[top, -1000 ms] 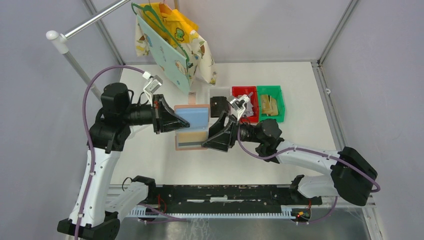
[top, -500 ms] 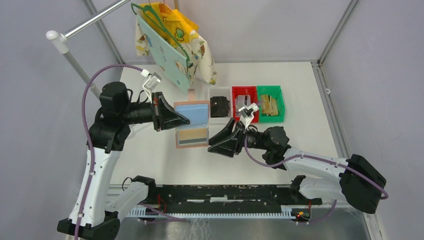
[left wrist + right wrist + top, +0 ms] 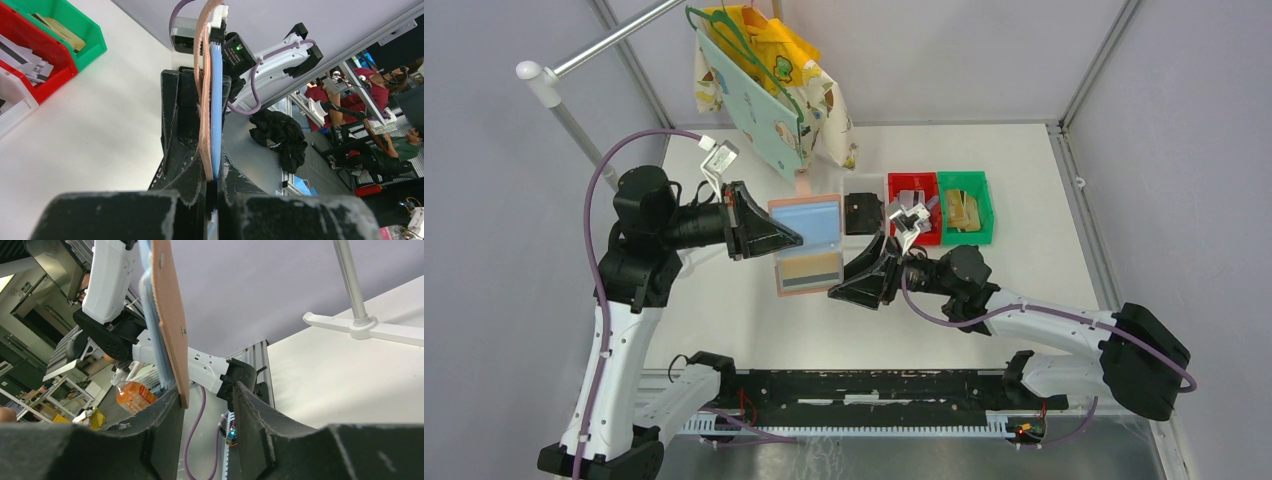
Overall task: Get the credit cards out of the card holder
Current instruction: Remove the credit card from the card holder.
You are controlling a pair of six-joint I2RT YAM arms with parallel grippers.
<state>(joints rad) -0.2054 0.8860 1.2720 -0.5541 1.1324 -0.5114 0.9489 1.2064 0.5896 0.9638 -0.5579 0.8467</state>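
The left arm's fingers (image 3: 790,238) are clamping the left edge of the card holder (image 3: 806,244) and holding it spread open, apparently lifted off the worktop (image 3: 1024,180); in the left wrist view the pink cover is sitting edge-on, pinched tight between them. On the holder's near half a gold-tan card (image 3: 812,267) is showing, with a darker strip just below it; the far half is showing only blue pocket. The right arm's fingers (image 3: 849,283) are standing apart at the holder's near right corner – gripping nothing; in the right wrist view the cover's edge (image 3: 170,330) is lying against one finger, between the two.

The step in hand is probably getting hold of that card. To do it well, the right fingers would need to straddle the card's exposed edge alone – not the pink cover – then draw it straight along the pocket while the left grip is staying firm; which way the pocket opens cannot be told. To the right, the clear bin (image 3: 862,212), red bin (image 3: 913,206) and green bin (image 3: 964,206) are already holding cards.
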